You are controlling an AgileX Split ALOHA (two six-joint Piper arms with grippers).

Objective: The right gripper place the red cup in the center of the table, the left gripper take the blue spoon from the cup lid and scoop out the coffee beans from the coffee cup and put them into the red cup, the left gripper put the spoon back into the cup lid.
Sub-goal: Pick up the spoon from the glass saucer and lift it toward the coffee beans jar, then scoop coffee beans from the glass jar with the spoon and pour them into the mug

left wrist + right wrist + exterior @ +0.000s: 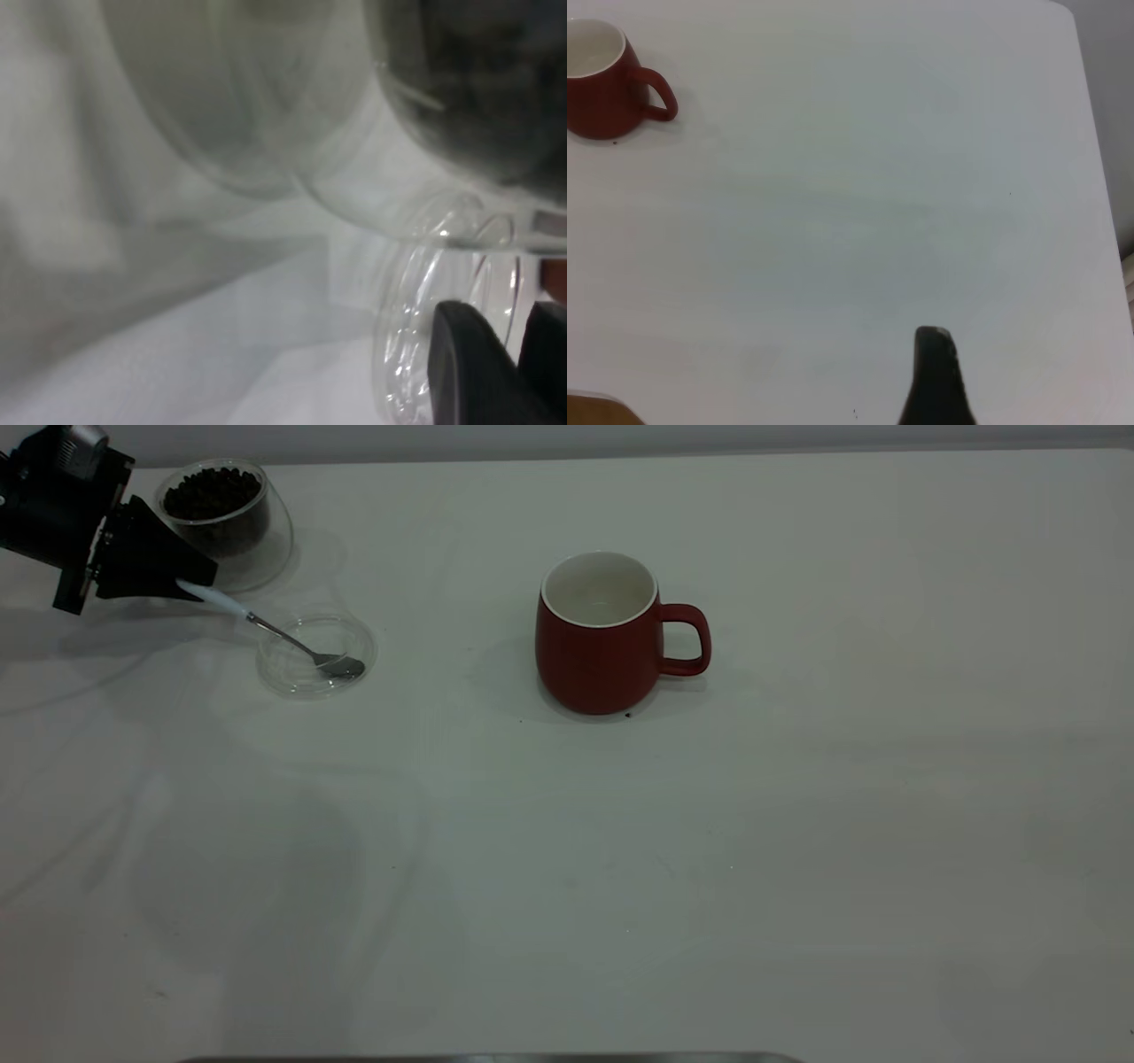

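We find the left claw (182, 583) part open around the blue spoon's (275, 631) handle, its bowl resting in the cup lid (292, 677); the coffee cup (232, 522) stands just behind; the red cup (600, 638) sits upright mid-bench (709, 868); the right claw is open.

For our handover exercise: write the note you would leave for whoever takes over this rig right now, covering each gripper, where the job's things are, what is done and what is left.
Left gripper: at the table's far left, part open around the blue spoon by its handle; the spoon's bowl lies in the cup lid.
Right gripper: parked away from the work; fingers open.
Red cup: upright mid-table, looks empty.
Coffee cup: behind the lid, holding the coffee beans.
Done: red cup placed.
Left: scoop beans into the red cup, return the spoon to the lid.
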